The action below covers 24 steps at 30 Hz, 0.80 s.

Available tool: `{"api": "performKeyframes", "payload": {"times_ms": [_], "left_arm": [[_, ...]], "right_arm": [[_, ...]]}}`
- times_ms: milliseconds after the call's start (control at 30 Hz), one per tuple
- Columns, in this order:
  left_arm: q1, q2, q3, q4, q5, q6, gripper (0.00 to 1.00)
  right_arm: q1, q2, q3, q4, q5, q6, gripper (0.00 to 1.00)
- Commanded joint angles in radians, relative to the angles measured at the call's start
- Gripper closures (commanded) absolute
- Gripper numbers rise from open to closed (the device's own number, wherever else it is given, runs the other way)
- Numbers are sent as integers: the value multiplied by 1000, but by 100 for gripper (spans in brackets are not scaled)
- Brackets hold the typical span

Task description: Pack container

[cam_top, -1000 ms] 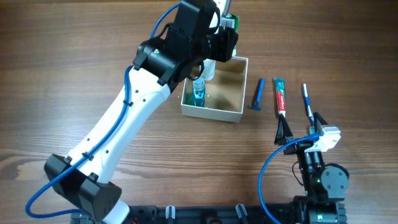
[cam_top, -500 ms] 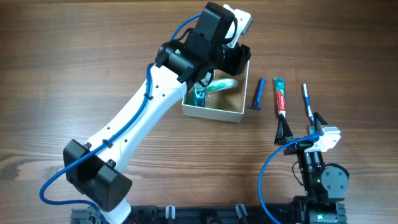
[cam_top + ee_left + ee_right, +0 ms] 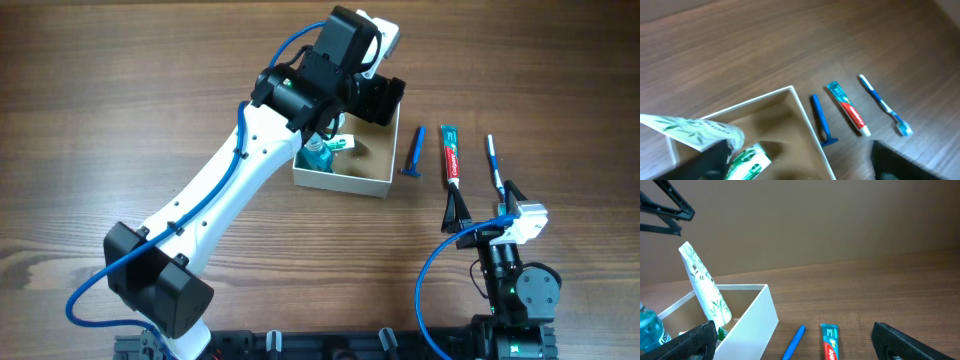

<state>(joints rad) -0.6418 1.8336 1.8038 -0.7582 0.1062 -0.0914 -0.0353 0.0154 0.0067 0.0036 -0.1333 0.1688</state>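
The container (image 3: 372, 160) is a white square box with a brown inside, right of the table's middle. In it are a teal bottle (image 3: 318, 156), a white tube with green leaves (image 3: 340, 144) and a green-and-white item (image 3: 747, 162). In the right wrist view the tube (image 3: 705, 291) leans upright against the container's wall (image 3: 757, 322). My left gripper (image 3: 372, 100) hovers over the container's far side, open and empty; in its wrist view (image 3: 800, 167) the fingers straddle the container's rim (image 3: 805, 125). My right gripper (image 3: 483, 207) is open and empty near the front right.
A blue razor (image 3: 414, 152), a red-and-teal toothpaste tube (image 3: 451, 155) and a blue toothbrush (image 3: 495, 166) lie side by side right of the container. The toothbrush lies just beyond my right gripper's fingertips. My left arm (image 3: 230, 190) crosses the table's left half.
My left arm came down over the container with the green-and-white item. The item left the gripper and now rests in the box. The right arm has not moved.
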Motion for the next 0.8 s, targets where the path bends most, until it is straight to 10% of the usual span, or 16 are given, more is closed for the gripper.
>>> {"api": "performKeyframes", "payload": {"times_ms": [0, 767], "left_arm": [[26, -14, 3, 10, -106, -28, 0], [616, -285, 3, -348, -328, -474, 0]], "right_arm": [[5, -12, -2, 4, 14, -11, 0], [5, -12, -2, 4, 14, -11, 0]]}}
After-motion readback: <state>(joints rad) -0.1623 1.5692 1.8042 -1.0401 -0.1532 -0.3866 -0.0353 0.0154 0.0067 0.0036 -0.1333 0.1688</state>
